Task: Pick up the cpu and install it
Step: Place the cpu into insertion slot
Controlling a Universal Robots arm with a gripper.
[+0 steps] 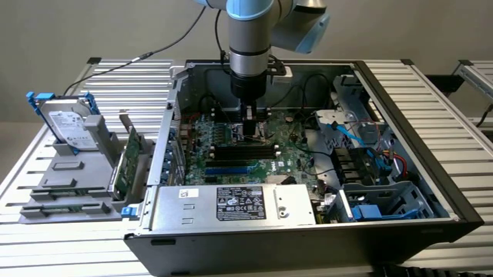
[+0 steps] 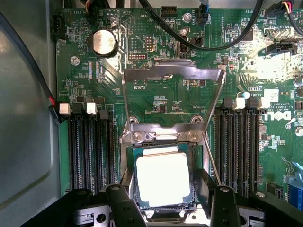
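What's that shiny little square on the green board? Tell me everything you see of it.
The cpu is a small flat square chip, pale silvery metal on top with a thin darker rim. It lies level in its socket, whose metal frame stands swung open. The gripper straddles it, fingers spread on two opposite sides; contact there cannot be told.

The exterior view stands well back and high, looking down at a slant into the open computer case (image 1: 416,98), with the slatted table (image 1: 454,133) and the arm (image 1: 248,52) in sight. The wrist view sits just behind the gripper (image 2: 165,203), facing straight down, very near the motherboard (image 2: 161,101). Both views share the socket (image 2: 163,132) and the memory slots (image 2: 90,151).
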